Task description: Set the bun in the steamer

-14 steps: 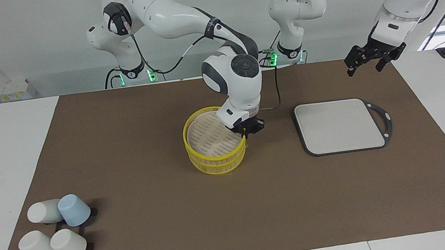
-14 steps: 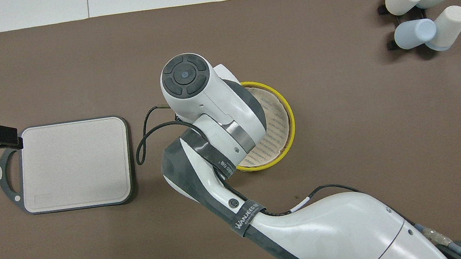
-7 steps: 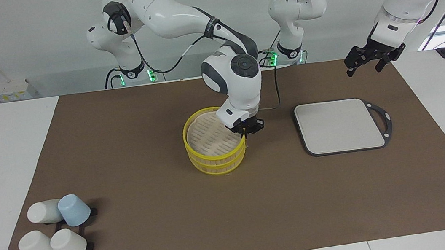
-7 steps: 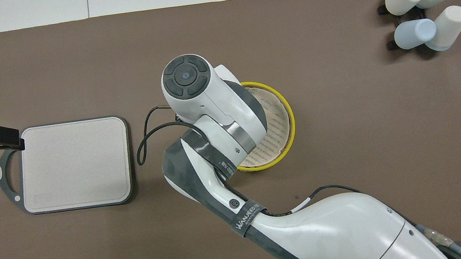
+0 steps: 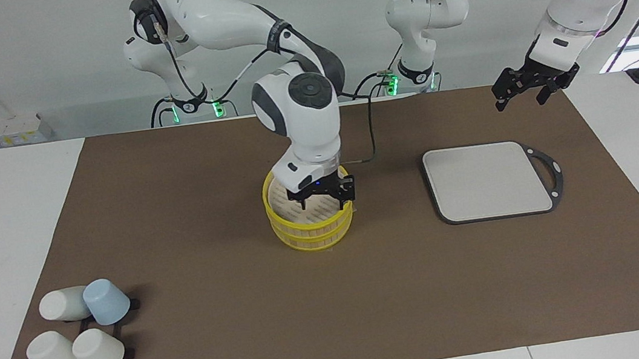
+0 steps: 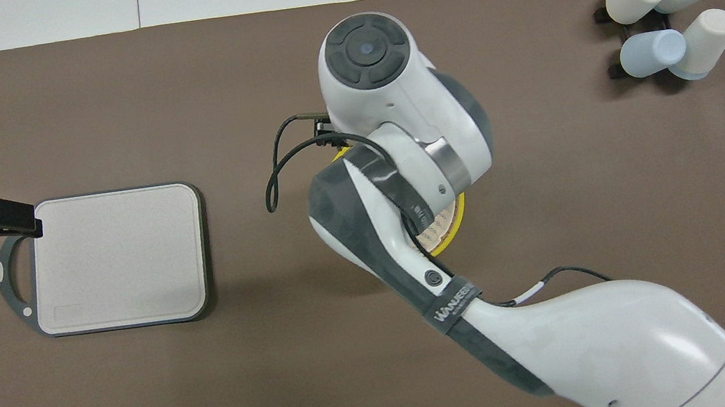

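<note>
The steamer (image 5: pixel 313 229), a round two-tier basket with yellow rims, stands mid-table. My right gripper (image 5: pixel 327 198) hangs just over its top tier with its fingers spread wide apart and nothing between them. The bun does not show in either view; the gripper covers much of the steamer's floor. In the overhead view the right arm's wrist hides the gripper and most of the steamer, and only a piece of yellow rim (image 6: pixel 448 241) shows. My left gripper (image 5: pixel 531 89) waits open and empty in the air by the grey board's handle, and it also shows in the overhead view (image 6: pixel 3 217).
A grey square board (image 5: pixel 487 180) with a black handle lies beside the steamer toward the left arm's end, also in the overhead view (image 6: pixel 117 257). Several upturned white and blue cups (image 5: pixel 80 337) sit on a black rack at the right arm's end, farther from the robots.
My right gripper has swung from the steamer's rim on the board's side to over the steamer's rim on the side farthest from the robots, and its fingers have spread open. The left arm has barely moved.
</note>
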